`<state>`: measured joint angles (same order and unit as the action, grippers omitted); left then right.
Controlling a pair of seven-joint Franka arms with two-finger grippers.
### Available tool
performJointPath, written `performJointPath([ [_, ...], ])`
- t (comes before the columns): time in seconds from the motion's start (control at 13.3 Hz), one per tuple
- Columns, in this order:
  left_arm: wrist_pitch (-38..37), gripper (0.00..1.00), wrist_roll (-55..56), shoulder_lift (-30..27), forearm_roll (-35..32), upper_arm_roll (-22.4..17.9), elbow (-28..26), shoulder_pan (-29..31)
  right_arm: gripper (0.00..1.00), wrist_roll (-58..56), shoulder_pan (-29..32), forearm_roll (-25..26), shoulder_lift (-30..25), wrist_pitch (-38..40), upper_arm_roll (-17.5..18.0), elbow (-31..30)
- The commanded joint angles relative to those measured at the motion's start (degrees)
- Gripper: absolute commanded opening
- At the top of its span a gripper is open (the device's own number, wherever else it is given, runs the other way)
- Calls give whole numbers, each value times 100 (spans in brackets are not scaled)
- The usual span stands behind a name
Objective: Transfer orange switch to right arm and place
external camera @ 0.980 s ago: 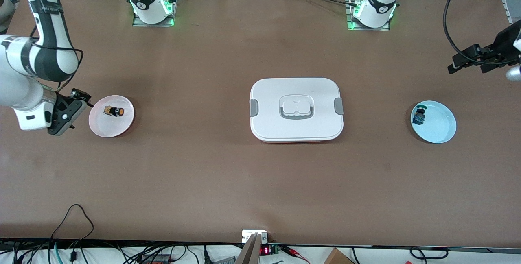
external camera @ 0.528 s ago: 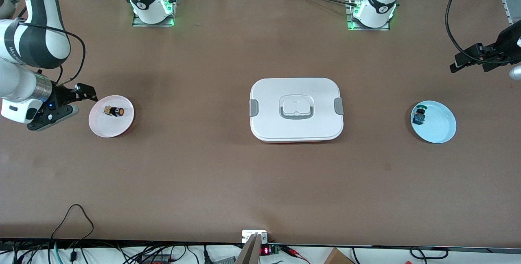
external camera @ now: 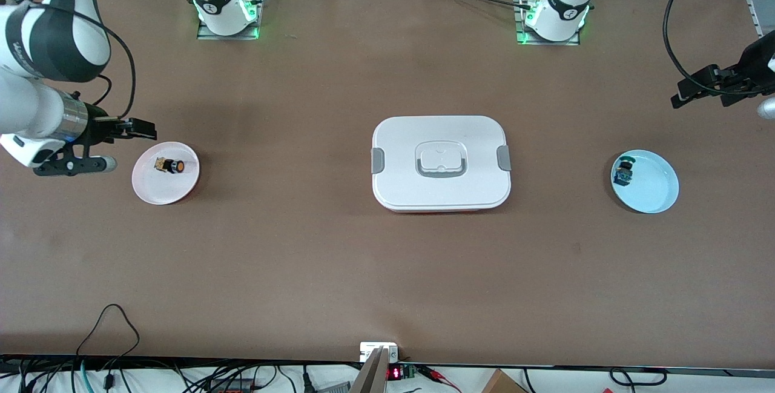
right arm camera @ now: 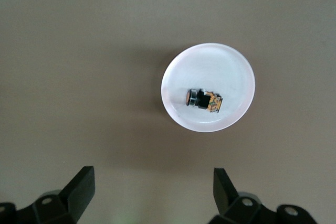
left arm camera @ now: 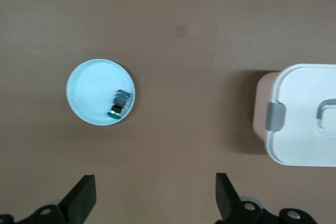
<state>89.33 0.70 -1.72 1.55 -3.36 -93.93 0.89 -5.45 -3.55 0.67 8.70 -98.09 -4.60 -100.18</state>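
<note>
The orange switch (external camera: 171, 166) lies on its side in a pale pink plate (external camera: 152, 190) toward the right arm's end of the table. The right wrist view shows the orange switch (right arm camera: 203, 99) on that plate (right arm camera: 210, 61) too. My right gripper (external camera: 138, 129) hangs open and empty over the table beside the plate's edge; the switch lies ahead of that gripper (right arm camera: 152, 179) and off to one side of its open fingers. At the left arm's end my left gripper (external camera: 681, 93) waits open and empty above bare table, as does the left gripper (left arm camera: 155, 182) in its wrist view.
A white lidded box (external camera: 441, 163) with grey clasps sits mid-table; the left wrist view shows this box (left arm camera: 304, 129) too. A light blue plate (external camera: 657, 190) holds a blue-green switch (external camera: 622, 173) toward the left arm's end. Cables run along the table's front edge.
The right arm has swung its wrist up and toward the bases, turning the gripper to point nearly straight down beside the pink plate. The left gripper has barely shifted.
</note>
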Motion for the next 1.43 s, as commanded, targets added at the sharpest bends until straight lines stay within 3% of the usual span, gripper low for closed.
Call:
performJointPath([
  [0.0,-4,100,-52,14,-330,72,68,25,100,53,-6,240,-53,159,-23,489],
  [0.3,49,100,-69,31,-348,72,50,25,100,105,161,66,-149,464,-85,780],
  [0.6,155,100,-578,40,-339,37,6,78,100,229,223,57,26,1448,-85,1851],
  [0.9,128,100,-579,40,-322,46,-2,95,100,386,249,48,-96,1425,-85,1643],
  [1.13,128,100,-579,40,-322,46,-11,87,100,387,284,39,-447,793,-85,897],
  [1.36,120,100,-579,40,-322,46,-11,87,100,387,337,39,-597,862,-85,824],
])
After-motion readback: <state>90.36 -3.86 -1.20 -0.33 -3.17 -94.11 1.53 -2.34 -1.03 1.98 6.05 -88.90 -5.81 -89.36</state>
